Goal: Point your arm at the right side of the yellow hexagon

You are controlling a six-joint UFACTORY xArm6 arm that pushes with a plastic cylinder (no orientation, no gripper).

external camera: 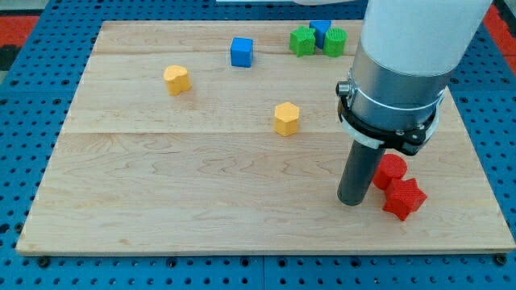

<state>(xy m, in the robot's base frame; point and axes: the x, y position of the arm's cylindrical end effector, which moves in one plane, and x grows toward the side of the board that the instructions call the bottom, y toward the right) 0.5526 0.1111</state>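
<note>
The yellow hexagon (286, 118) sits near the middle of the wooden board (161, 201). My tip (351, 201) rests on the board to the hexagon's lower right, well apart from it. The rod's lower end stands right beside a red round block (393, 170) and a red star block (404, 199) on its right; whether it touches them I cannot tell. The arm's grey and white body (403, 72) fills the view's upper right.
A yellow heart-shaped block (177, 79) lies at the upper left. A blue cube (241, 51) sits at the top middle. A green star block (302, 40), a blue block (321, 31) and a green block (335, 42) cluster at the top.
</note>
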